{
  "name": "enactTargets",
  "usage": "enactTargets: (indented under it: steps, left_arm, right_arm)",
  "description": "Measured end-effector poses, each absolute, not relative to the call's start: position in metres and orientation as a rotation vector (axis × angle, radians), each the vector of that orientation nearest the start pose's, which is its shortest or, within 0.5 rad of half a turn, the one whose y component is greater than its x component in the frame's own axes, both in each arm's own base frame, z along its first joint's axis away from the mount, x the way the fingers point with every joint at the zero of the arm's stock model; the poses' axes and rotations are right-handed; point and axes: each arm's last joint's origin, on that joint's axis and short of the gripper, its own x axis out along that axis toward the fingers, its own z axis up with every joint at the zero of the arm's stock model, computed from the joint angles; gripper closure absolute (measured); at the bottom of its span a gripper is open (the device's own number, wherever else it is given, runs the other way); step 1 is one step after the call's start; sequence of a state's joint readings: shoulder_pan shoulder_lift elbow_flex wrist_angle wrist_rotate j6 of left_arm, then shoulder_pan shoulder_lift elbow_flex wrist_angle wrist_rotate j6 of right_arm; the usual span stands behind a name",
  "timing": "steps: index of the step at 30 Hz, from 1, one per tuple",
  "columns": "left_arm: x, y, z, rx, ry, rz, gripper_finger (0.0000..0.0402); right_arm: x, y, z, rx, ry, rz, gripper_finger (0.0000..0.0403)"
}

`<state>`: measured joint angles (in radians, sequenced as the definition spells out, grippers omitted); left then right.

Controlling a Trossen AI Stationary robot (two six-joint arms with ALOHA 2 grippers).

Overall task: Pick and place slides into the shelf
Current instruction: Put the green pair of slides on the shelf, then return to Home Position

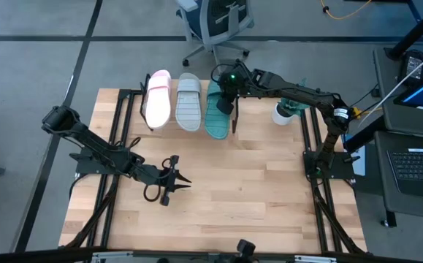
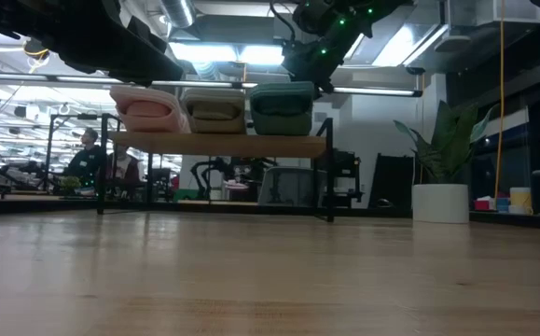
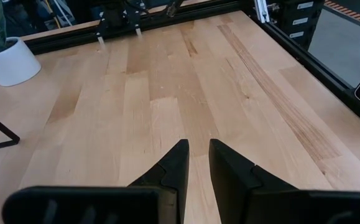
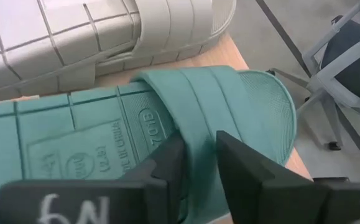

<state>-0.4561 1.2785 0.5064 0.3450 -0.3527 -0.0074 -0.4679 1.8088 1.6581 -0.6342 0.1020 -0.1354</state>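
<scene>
From above, the shelf [image 1: 169,109] runs along the far edge of the desk [image 1: 269,190] and carries all three slides side by side: pink slide [image 1: 156,97], grey slide [image 1: 188,101] and teal slide [image 1: 217,115] at the shelf's right end. The right gripper [image 1: 226,97] sits over the teal one's strap. The left gripper [image 1: 174,180] waits near the desk's left edge, well apart from the shelf.

At desk height, the three slides [image 2: 213,107] rest on the plank [image 2: 218,145], the teal one reaching the plank's right end. The right gripper [image 2: 305,58] hangs just above it.

The left wrist camera shows its own jaws nearly together over bare wood, gripping nothing; a white pot [image 3: 9,61] stands near the far left corner.

The right wrist camera shows the jaws astride the teal strap [image 4: 195,93], pinching it (whether firmly or only lightly I cannot tell). The slide's toe reaches the shelf's far edge.

The step in hand looks like the release: spread the jaws fully first, then lift straight up, so the strap does not catch and drag the slide off the edge
</scene>
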Motion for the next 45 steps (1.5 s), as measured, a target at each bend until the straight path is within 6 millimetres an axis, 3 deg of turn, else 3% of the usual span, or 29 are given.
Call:
enactTargets:
  steps: [13, 25, 30, 36, 42, 45]
  left_arm:
    - [0.227, -0.100, 0.189, 0.161, 0.393, -0.100, 0.0344]
    - [0.227, -0.100, 0.190, 0.164, 0.385, -0.100, 0.0344]
    - [0.224, -0.099, 0.199, 0.182, 0.346, -0.108, 0.0344]
    - [0.210, -0.089, 0.230, 0.238, 0.208, -0.107, 0.0344]
    - [0.188, -0.062, 0.259, 0.236, 0.124, -0.120, 0.0344]
    - [0.178, -0.048, 0.270, 0.235, 0.073, -0.144, 0.0344]
  right_arm:
    - [0.356, -0.177, 0.320, 0.020, 0.826, -0.473, 0.0221]
    - [0.352, -0.142, 0.373, 0.112, 0.819, -0.449, 0.0207]
    - [0.353, -0.119, 0.386, 0.084, 0.830, -0.392, 0.0207]
    - [0.348, -0.078, 0.407, 0.012, 0.771, -0.290, 0.0207]
    - [0.347, -0.024, 0.416, -0.068, 0.736, -0.247, 0.0207]
    - [0.351, 0.010, 0.411, -0.133, 0.703, -0.241, 0.0207]
